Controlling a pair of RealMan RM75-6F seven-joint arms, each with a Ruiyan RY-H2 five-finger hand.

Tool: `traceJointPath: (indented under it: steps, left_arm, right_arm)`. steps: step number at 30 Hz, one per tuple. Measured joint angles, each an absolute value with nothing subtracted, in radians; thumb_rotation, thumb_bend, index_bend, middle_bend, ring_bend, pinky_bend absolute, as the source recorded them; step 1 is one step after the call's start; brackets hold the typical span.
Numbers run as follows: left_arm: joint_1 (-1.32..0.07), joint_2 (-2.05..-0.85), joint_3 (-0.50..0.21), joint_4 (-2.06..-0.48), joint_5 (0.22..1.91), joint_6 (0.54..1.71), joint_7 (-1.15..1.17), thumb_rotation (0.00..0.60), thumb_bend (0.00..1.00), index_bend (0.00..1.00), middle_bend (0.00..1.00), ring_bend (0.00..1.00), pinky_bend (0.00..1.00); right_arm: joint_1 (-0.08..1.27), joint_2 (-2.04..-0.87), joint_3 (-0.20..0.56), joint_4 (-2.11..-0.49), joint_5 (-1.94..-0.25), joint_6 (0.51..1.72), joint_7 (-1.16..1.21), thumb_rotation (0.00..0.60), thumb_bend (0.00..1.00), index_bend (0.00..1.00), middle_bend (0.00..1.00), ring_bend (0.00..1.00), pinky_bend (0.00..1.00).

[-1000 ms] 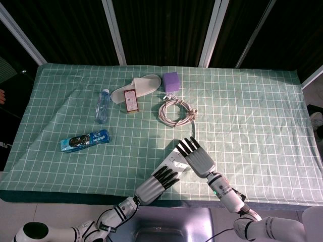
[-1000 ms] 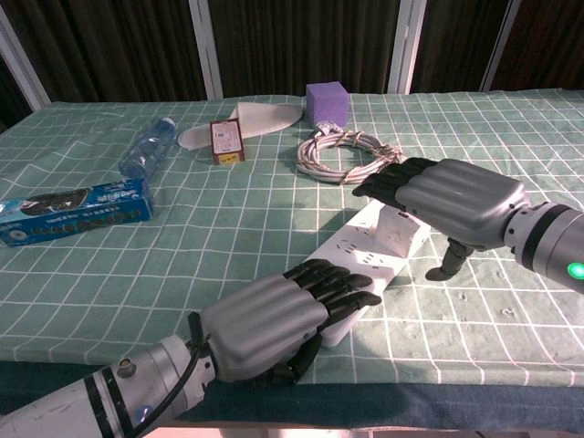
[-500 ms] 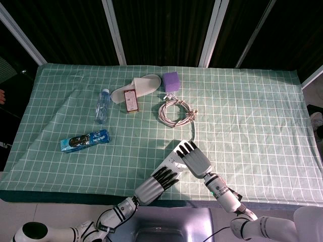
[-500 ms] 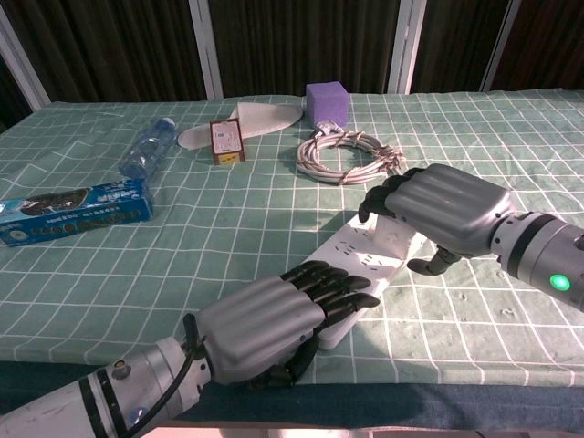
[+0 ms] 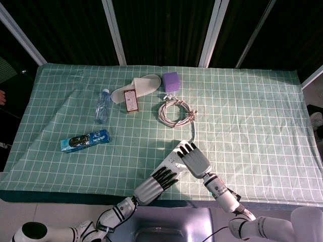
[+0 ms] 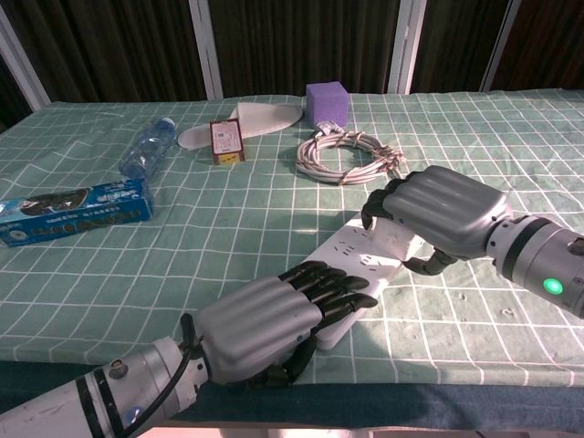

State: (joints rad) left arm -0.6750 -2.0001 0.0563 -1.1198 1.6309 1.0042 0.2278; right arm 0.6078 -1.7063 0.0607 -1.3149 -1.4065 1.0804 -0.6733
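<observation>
Head view
Landmark: white power strip (image 5: 174, 160), lying slantwise on the counter (image 5: 252, 116) near its front edge, on a green checked cloth cover.
Left robot hand (image 5: 154, 184): at the strip's near end, dark fingers (image 5: 166, 175) laid straight over it; nothing gripped.
Right robot hand (image 5: 196, 160): over the strip's far end, fingers bent down onto the white cube there.
Strip cord: runs from the far end to a coiled cable (image 5: 174, 112) well behind the strip.
Purple block (image 5: 171, 80): just behind the coil.
White slipper (image 5: 137, 86): behind and left of the strip, far side of the counter.
Small red box (image 5: 130, 100): touching the slipper's front edge.
Water bottle (image 5: 102, 106): lying down, left of the red box.
Blue toothpaste box (image 5: 85, 140): well left of the strip.

Chest view
Left robot hand (image 6: 265, 327): palm down, fingers extended and resting on the near end of the power strip (image 6: 370, 265); thumb tucked below, hold not closed.
Right robot hand (image 6: 438, 212): clasps the white cube on the strip's far end, fingertips over the far edge, thumb at the near side.
Coiled cable (image 6: 345, 155): behind the strip, apart from both hands.
Purple block (image 6: 327, 102), slipper (image 6: 260, 119), red box (image 6: 226, 140), bottle (image 6: 146, 148), toothpaste box (image 6: 73, 212): behind and left of the strip, untouched.
</observation>
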Motion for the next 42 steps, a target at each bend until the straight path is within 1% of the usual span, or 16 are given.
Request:
traceJointPath:
  steps: [13, 24, 31, 38, 42]
  left_arm:
    - [-0.674, -2.005, 0.068, -1.114, 1.638, 1.0, 0.234, 0.6, 0.83, 0.0, 0.05, 0.0, 0.01]
    - [-0.674, -2.019, 0.074, -1.104, 1.64, 0.994, 0.246, 0.6, 0.83, 0.0, 0.05, 0.0, 0.01]
    - [-0.675, -2.022, 0.073, -1.102, 1.642, 0.994, 0.249, 0.6, 0.83, 0.0, 0.05, 0.0, 0.01]
    - [-0.68, -2.006, 0.06, -1.118, 1.645, 1.009, 0.245, 0.6, 0.83, 0.0, 0.05, 0.0, 0.01]
    - [-0.68, -1.985, 0.051, -1.137, 1.646, 1.022, 0.246, 0.6, 0.83, 0.0, 0.05, 0.0, 0.01]
  right_arm:
    - [0.602, -1.714, 0.062, -1.311, -1.423, 1.1, -0.635, 0.6, 0.44, 0.61, 0.46, 0.42, 0.51]
    - [0.593, -1.701, 0.061, -1.317, -1.461, 1.134, -0.56, 0.6, 0.45, 0.66, 0.49, 0.45, 0.54]
    - [0.589, -1.683, 0.065, -1.338, -1.469, 1.141, -0.518, 0.6, 0.45, 0.66, 0.49, 0.46, 0.55]
    - [0.566, -1.612, 0.059, -1.398, -1.506, 1.197, -0.49, 0.6, 0.45, 0.66, 0.49, 0.46, 0.55]
    - [0.535, -1.521, 0.04, -1.448, -1.529, 1.235, -0.497, 0.6, 0.45, 0.65, 0.49, 0.46, 0.55]
